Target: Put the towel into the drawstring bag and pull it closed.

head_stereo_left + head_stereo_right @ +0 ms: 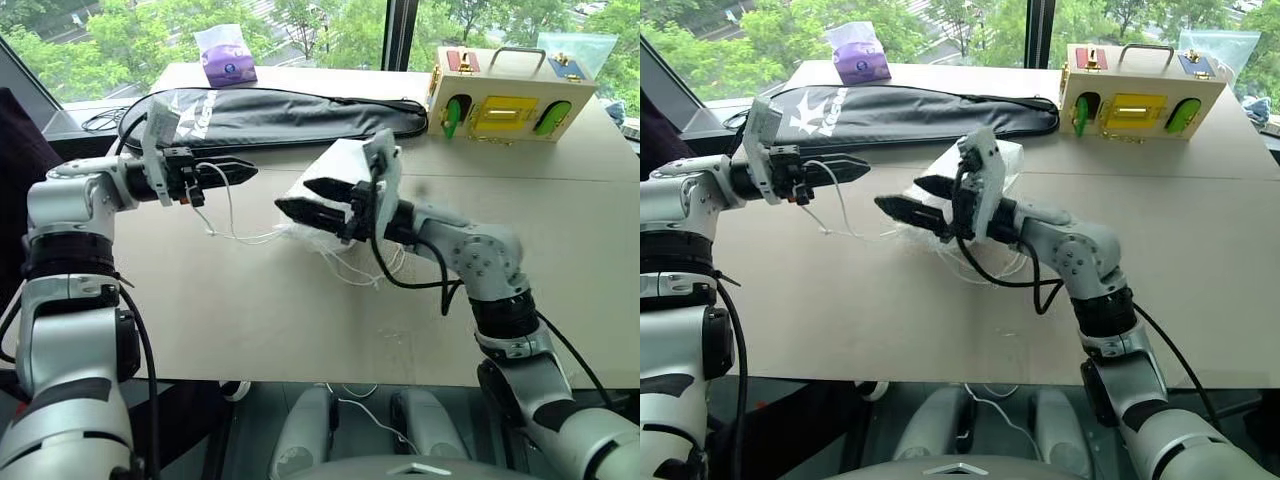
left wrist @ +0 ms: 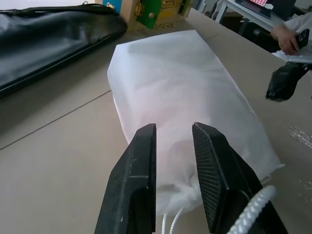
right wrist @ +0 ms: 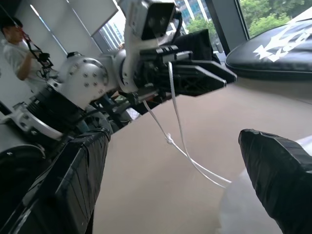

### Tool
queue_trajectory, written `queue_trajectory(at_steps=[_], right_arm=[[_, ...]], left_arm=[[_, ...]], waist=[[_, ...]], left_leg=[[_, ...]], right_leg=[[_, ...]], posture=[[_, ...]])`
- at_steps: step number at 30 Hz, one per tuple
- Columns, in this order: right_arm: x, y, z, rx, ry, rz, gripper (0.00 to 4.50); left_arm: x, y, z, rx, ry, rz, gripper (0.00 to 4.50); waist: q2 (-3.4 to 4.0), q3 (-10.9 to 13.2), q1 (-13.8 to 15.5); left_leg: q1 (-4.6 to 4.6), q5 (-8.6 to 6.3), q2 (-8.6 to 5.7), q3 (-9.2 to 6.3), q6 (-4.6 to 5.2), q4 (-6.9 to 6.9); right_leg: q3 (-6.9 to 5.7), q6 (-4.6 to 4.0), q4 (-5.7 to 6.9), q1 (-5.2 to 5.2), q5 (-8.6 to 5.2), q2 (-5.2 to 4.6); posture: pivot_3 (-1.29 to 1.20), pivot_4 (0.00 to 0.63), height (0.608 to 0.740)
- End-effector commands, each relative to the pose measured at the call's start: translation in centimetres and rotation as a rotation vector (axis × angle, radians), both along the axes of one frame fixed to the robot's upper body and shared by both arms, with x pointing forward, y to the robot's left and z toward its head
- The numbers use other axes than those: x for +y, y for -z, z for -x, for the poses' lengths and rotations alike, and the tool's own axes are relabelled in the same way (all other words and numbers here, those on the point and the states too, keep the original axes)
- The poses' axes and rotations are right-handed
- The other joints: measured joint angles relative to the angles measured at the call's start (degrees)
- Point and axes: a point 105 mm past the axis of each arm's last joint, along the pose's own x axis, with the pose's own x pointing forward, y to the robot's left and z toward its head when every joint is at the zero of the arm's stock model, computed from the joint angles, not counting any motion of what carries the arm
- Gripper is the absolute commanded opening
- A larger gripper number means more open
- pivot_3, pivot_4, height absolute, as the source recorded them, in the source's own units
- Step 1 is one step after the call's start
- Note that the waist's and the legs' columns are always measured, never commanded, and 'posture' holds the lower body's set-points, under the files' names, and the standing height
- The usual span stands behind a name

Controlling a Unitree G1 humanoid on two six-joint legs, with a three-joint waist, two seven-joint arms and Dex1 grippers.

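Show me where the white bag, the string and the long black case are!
drawstring bag (image 2: 180, 92), left wrist view, middle of its white cloth.
cord (image 3: 179, 141), right wrist view, stretch hanging below the left gripper.
black racket case (image 1: 290, 115), left eye view, middle of its body.

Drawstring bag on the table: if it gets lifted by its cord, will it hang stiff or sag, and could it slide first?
The drawstring bag is thin, wrinkled fabric, so it would probably sag. It bulges as if filled, so likely some weight. On the smooth table it may slide toward the left gripper, which holds the cord.
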Motion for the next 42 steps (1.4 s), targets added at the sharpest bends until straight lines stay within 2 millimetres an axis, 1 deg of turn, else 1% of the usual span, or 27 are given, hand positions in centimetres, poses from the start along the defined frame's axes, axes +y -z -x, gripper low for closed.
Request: queue_trajectory(at_steps=[1, 5, 9, 11, 13, 14, 15, 17, 18, 19, 20, 21, 23, 27, 28, 29, 30, 31, 32, 34, 39, 42], right_arm=[[3.0, -2.1, 0.2, -0.120, -0.034, -0.035, 4.50], [5.6, -2.3, -0.9, -0.175, 0.021, -0.035, 4.50], [7.6, -3.3, -1.0, -0.203, 0.025, -0.073, 4.50], [8.3, -3.7, -1.1, -0.218, 0.040, -0.089, 4.50], [8.5, -3.9, -1.3, -0.239, 0.058, -0.099, 4.50], [8.4, -4.0, -1.4, -0.237, 0.068, -0.112, 3.96], [8.3, -4.1, -1.5, -0.236, 0.074, -0.122, 3.71], [8.3, -4.4, -1.5, -0.230, 0.077, -0.145, 2.71], [8.3, -4.7, -1.4, -0.223, 0.069, -0.160, 2.36], [8.4, -4.9, -1.1, -0.215, 0.055, -0.176, 1.68], [8.5, -5.1, -0.8, -0.208, 0.039, -0.190, 1.32], [8.6, -5.2, -0.5, -0.204, 0.024, -0.195, 0.80], [8.7, -4.9, 0.1, -0.202, -0.011, -0.185, 0.07], [8.7, -3.7, 1.1, -0.201, -0.088, -0.124, 0.07], [8.7, -3.5, 1.2, -0.200, -0.100, -0.112, 0.63], [8.7, -3.3, 1.4, -0.207, -0.105, -0.100, 1.08], [8.7, -3.2, 1.5, -0.212, -0.106, -0.094, 1.39], [8.7, -3.2, 1.5, -0.218, -0.102, -0.089, 1.81], [8.9, -3.3, 1.5, -0.224, -0.097, -0.085, 2.44], [9.3, -3.6, 1.6, -0.228, -0.088, -0.089, 3.19], [10.0, -4.2, 1.4, -0.228, -0.060, -0.104, 3.19], [10.1, -5.2, 1.1, -0.192, -0.042, -0.158, 3.19]], left_arm=[[-1.0, -3.4, 0.2, -0.095, 0.032, 0.046, 1.19], [-1.9, -4.3, 0.3, -0.110, 0.063, 0.058, 1.19], [-2.4, -4.7, 0.4, -0.120, 0.081, 0.054, 1.19], [-2.6, -4.8, 0.4, -0.124, 0.087, 0.052, 1.19], [-2.6, -4.9, 0.5, -0.126, 0.089, 0.050, 1.19], [-2.6, -5.0, 0.5, -0.126, 0.089, 0.050, 1.10], [-2.6, -5.0, 0.5, -0.125, 0.089, 0.053, 1.10], [-2.6, -5.0, 0.5, -0.121, 0.087, 0.056, 1.10], [-2.6, -5.0, 0.5, -0.119, 0.086, 0.057, 1.10], [-2.6, -4.9, 0.5, -0.118, 0.085, 0.057, 1.10], [-2.6, -4.9, 0.5, -0.116, 0.084, 0.057, 1.10], [-2.6, -4.8, 0.5, -0.115, 0.083, 0.056, 1.10], [-2.6, -4.7, 0.4, -0.114, 0.080, 0.057, 1.10], [-2.6, -4.8, 0.3, -0.114, 0.074, 0.057, 1.10], [-2.7, -4.8, 0.3, -0.114, 0.074, 0.057, 1.10], [-2.7, -4.8, 0.3, -0.114, 0.075, 0.057, 1.10], [-2.7, -4.8, 0.3, -0.115, 0.076, 0.056, 1.10], [-2.7, -4.8, 0.3, -0.114, 0.076, 0.056, 1.10], [-2.8, -4.8, 0.3, -0.114, 0.080, 0.056, 1.10], [-3.0, -4.8, 0.4, -0.112, 0.089, 0.056, 1.10], [-3.4, -4.9, 0.6, -0.113, 0.104, 0.057, 1.10], [-3.5, -4.8, 0.6, -0.113, 0.104, 0.056, 1.10]], waist=[[0.00, 0.0, -0.7], [0.00, 0.0, -1.5], [0.00, 0.0, -1.6], [0.00, 0.0, -1.6], [0.01, 0.0, -1.6], [0.01, 0.0, -1.7], [0.01, 0.0, -1.8], [0.01, 0.0, -1.9], [0.01, 0.0, -2.0], [0.01, 0.0, -2.0], [0.01, 0.0, -2.0], [0.01, 0.0, -2.0], [0.01, 0.0, -2.0], [0.01, 0.0, -2.1], [0.01, 0.0, -2.1], [0.01, 0.0, -2.1], [0.01, 0.0, -2.1], [0.01, 0.0, -2.0], [0.01, 0.0, -2.0], [0.01, 0.0, -2.0], [0.01, 0.0, -2.0], [0.01, 0.0, -2.0]], left_leg=[[0.00, 0.01, 0.01, -0.02, -0.01, 0.00], [0.07, 0.03, 0.02, -0.01, -0.05, -0.01], [0.07, 0.15, 0.01, -0.01, -0.26, -0.04], [0.04, 0.15, -0.01, -0.01, -0.26, -0.03], [0.05, 0.16, -0.01, -0.01, -0.27, -0.04], [0.05, 0.16, 0.00, -0.02, -0.27, -0.05], [0.05, 0.16, 0.00, -0.02, -0.28, -0.07], [0.05, 0.17, 0.01, -0.02, -0.30, -0.09], [0.05, 0.17, 0.01, -0.02, -0.30, -0.09], [0.05, 0.17, 0.01, -0.02, -0.30, -0.09], [0.05, 0.17, 0.01, -0.02, -0.30, -0.09], [0.05, 0.17, 0.01, -0.02, -0.30, -0.09], [0.05, 0.17, 0.01, -0.02, -0.30, -0.10], [0.05, 0.17, 0.01, -0.02, -0.29, -0.10], [0.05, 0.17, 0.01, -0.02, -0.29, -0.10], [0.04, 0.17, 0.01, -0.02, -0.29, -0.10], [0.04, 0.17, 0.01, -0.02, -0.29, -0.10], [0.04, 0.17, 0.01, -0.02, -0.29, -0.10], [0.05, 0.17, 0.01, -0.02, -0.29, -0.09], [0.04, 0.17, 0.01, -0.02, -0.29, -0.09], [0.04, 0.17, 0.01, -0.02, -0.30, -0.10], [0.04, 0.17, 0.01, -0.02, -0.30, -0.10]], right_leg=[[-0.01, 0.00, 0.02, 0.00, 0.00, 0.02], [0.03, 0.00, 0.12, -0.03, 0.00, 0.05], [0.04, 0.00, 0.07, -0.01, 0.00, 0.02], [0.05, 0.00, 0.04, -0.01, 0.00, 0.00], [0.05, 0.00, 0.05, -0.02, 0.00, 0.00], [0.05, 0.00, 0.06, -0.04, 0.00, 0.00], [0.05, 0.00, 0.07, -0.06, 0.00, 0.01], [0.06, 0.00, 0.08, -0.08, 0.00, 0.01], [0.06, 0.00, 0.08, -0.08, 0.00, 0.01], [0.07, 0.00, 0.08, -0.08, 0.00, 0.01], [0.08, 0.00, 0.08, -0.08, 0.00, 0.01], [0.08, 0.00, 0.08, -0.08, 0.00, 0.01], [0.08, 0.00, 0.08, -0.08, 0.00, 0.01], [0.09, 0.00, 0.08, -0.08, 0.00, 0.01], [0.09, 0.00, 0.08, -0.08, 0.00, 0.01], [0.08, 0.00, 0.08, -0.08, 0.00, 0.01], [0.08, 0.00, 0.09, -0.08, 0.00, 0.01], [0.08, 0.00, 0.09, -0.08, 0.00, 0.01], [0.08, 0.00, 0.09, -0.08, 0.00, 0.01], [0.08, 0.00, 0.09, -0.08, 0.00, 0.01], [0.09, 0.00, 0.09, -0.08, 0.00, 0.00], [0.09, -0.01, 0.09, -0.09, 0.00, 0.01]], posture=[[0.00, 0.150, 0.740], [0.00, 0.150, 0.740], [0.00, 0.150, 0.740], [0.00, 0.150, 0.740], [0.00, 0.150, 0.740], [0.00, 0.150, 0.740], [0.00, 0.150, 0.740], [0.00, 0.150, 0.740], [0.00, 0.150, 0.740], [0.00, 0.150, 0.740], [0.00, 0.150, 0.740], [0.00, 0.150, 0.740], [0.00, 0.150, 0.740], [0.00, 0.150, 0.740], [0.00, 0.150, 0.740], [0.00, 0.150, 0.740], [0.00, 0.150, 0.740], [0.00, 0.150, 0.740], [0.00, 0.150, 0.740], [0.00, 0.150, 0.740], [0.00, 0.150, 0.740], [0.00, 0.150, 0.740]])
